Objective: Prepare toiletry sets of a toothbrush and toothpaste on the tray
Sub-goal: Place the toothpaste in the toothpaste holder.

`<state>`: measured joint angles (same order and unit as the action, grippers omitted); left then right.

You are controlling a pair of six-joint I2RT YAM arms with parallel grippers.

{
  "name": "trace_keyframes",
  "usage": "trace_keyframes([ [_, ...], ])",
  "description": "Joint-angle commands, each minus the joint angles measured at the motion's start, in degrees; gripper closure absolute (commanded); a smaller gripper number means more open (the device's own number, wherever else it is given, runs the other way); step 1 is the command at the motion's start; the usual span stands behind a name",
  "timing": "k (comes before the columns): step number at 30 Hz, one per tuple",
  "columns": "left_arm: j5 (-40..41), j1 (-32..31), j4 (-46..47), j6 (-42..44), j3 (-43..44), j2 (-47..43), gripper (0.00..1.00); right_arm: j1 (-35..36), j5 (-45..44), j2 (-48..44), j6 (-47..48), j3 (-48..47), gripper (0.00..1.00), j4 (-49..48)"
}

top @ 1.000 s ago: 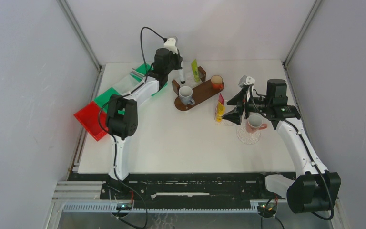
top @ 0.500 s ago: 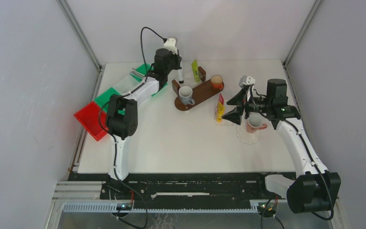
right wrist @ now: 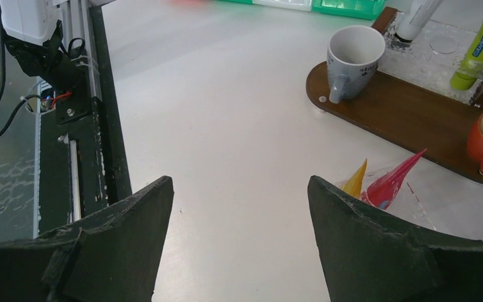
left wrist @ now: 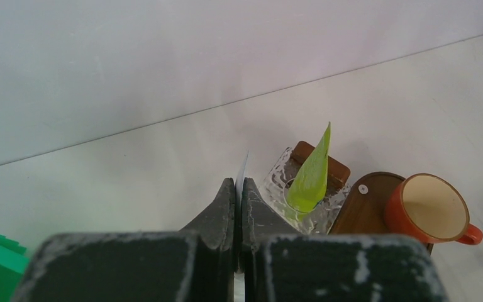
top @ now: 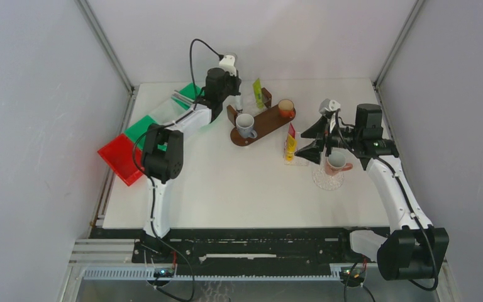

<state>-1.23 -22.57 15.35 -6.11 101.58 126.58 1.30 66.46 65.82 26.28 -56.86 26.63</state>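
Grey walls close in a white counter (top: 239, 189). Coloured bins (top: 122, 157), green, white and red, lie along its left edge in the overhead view.

A brown wooden tray (top: 265, 124) sits at upper centre, its long axis running from lower left to upper right. A grey mug (top: 245, 124) stands on its lower left end and an orange mug (top: 285, 108) on its upper right end. At the tray's far side is a glass cup (left wrist: 286, 189) holding a green-yellow tube (top: 258, 93), upright with its flat crimped end up.

Right of centre, off the tray, a pink mug (top: 336, 162) rests on a clear saucer (top: 327, 181). Just left of it, a clear glass (top: 292, 156) holds a red and a yellow tube (top: 290, 139), pointed ends up and slightly tilted.

The left tool (top: 238, 99) is clenched on a white tube (right wrist: 415, 16). The tube's long axis is near vertical and its dark lower end is at the glass cup; I cannot tell whether it is inside.

The right tool (top: 311, 141) is released, fingers wide apart, beside the red and yellow tubes.
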Motion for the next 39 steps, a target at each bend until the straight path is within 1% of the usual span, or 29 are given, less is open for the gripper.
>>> trace_keyframes([
  [1,-2.1,-0.23,2.75,0.83,0.4,0.22,1.0,-0.93,1.54,0.27,0.31,-1.76,0.14,-1.33],
  [5,-3.6,-0.18,1.01,0.99,0.78,0.63,0.99,-1.29,1.48,0.12,0.52,-1.76,0.14,-1.16],
  [8,-4.73,-0.1,-1.21,0.97,1.88,1.02,0.96,-1.32,1.55,-0.15,0.77,-1.76,0.14,-1.06],
  [9,-5.11,-0.06,-1.69,0.93,1.98,1.03,0.94,-1.38,1.49,-0.32,0.81,-1.77,0.14,-0.99],
  [11,-5.31,0.07,-1.76,0.4,1.6,0.81,0.86,-1.42,1.68,-0.49,0.94,-1.81,0.14,-0.91],
  [14,-5.34,0.41,-1.61,-0.42,0.9,0.33,0.8,-1.54,1.83,-0.84,0.97,-1.76,0.14,-0.85],
  [17,-4.9,0.66,-1.2,-0.85,0.22,-0.22,0.68,-1.65,1.93,-1.11,1.15,-1.76,0.14,-0.84],
  [18,-4.84,0.86,-0.79,-0.97,-0.23,-0.6,0.66,-1.67,2.03,-1.18,1.12,-1.76,0.14,-0.8],
  [21,-5.1,1.16,2.23,-2.0,-2.64,-2.9,0.64,-1.89,2.26,-1.31,1.12,-1.74,0.14,-0.7],
  [24,-5.26,1.38,7.59,-2.86,-7.57,-6.7,0.52,-1.99,2.37,-1.39,1.23,-1.76,0.14,-0.67],
  [27,-5.2,1.55,12.74,-3.66,-13.02,-10.25,0.46,-1.99,2.54,-1.3,1.36,-1.71,0.14,-0.54],
  [30,-5.52,1.9,15.29,-4.13,-15.66,-12.42,0.43,-1.98,2.68,-1.21,1.42,-1.76,0.14,-0.52],
  [39,-4.47,3.72,21.44,-6.11,-22.16,-17.84,0.39,-1.99,2.96,-1.39,1.56,-1.73,0.14,-0.32],
])
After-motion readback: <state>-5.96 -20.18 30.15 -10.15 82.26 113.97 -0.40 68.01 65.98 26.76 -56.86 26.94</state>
